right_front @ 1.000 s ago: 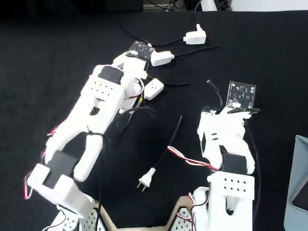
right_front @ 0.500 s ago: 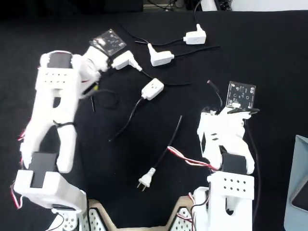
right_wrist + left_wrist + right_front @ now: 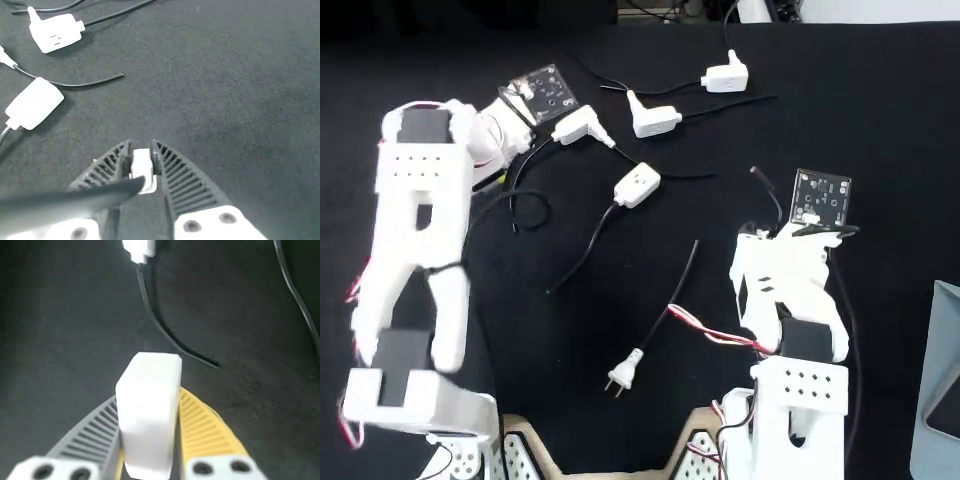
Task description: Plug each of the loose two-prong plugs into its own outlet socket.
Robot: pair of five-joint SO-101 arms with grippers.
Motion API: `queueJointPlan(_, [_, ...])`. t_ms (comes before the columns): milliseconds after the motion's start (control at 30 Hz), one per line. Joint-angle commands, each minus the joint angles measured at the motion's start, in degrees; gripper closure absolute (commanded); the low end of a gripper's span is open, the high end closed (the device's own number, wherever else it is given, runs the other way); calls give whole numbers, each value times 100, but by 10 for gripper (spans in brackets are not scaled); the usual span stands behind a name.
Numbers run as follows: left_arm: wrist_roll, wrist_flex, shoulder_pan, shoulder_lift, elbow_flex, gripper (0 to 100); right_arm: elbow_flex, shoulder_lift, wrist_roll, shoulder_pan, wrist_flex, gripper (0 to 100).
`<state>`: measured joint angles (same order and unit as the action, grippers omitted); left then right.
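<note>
Left gripper (image 3: pixel 150 396): I am hauling the clamped white socket block (image 3: pixel 149 430) leftward, away from the other sockets (image 3: pixel 655 118) | right gripper (image 3: pixel 141 152): pinching a small white plug (image 3: pixel 145 176), parked | mating is probably coming next.

The cloth (image 3: pixel 880 120) over the table is black, matt and finely napped. Both arms (image 3: pixel 415 230) are white plastic, smooth with a dull sheen. The left gripper (image 3: pixel 150 396) has ribbed plastic fingers (image 3: pixel 200 425), one yellow and one grey, clamped on a block (image 3: pixel 149 420) of smooth, faintly glossy white plastic. The right gripper (image 3: pixel 141 147) has ribbed matt black fingers (image 3: pixel 175 175) pinching a small white plastic piece (image 3: pixel 144 172). The sockets (image 3: pixel 637 185) far off are smooth white plastic. The cords (image 3: pixel 670 300) are black and smooth. The near plug (image 3: pixel 625 372) is white plastic.
</note>
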<state>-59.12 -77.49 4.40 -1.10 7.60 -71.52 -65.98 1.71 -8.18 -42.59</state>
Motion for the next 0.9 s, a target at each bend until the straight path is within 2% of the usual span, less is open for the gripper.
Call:
queueJointPlan(0, [-18, -9, -154, -1451, -374, 973, 40, -40, -35, 141, 105, 987])
queueJointPlan(133, [70, 9, -497, -2769, -1455, 972, 40, -40, -35, 193, 105, 987])
queueJointPlan(200, [176, 273, -620, -3332, -2185, 972, 40, -40, -35, 185, 105, 987])
queueJointPlan(533, [527, 3587, -629, -5477, -6774, 970, 31, -40, -35, 193, 97, 987])
queueJointPlan(700, [976, 4369, -734, -5723, -7969, 966, 31, -31, -35, 202, 97, 987])
queueJointPlan(767, [1187, 4378, -796, -5723, -8189, 916, 31, -31, -35, 202, 97, 987])
queueJointPlan(867, [1565, 4352, -796, -5785, -8347, 791, 31, -31, -26, 211, 88, 987])
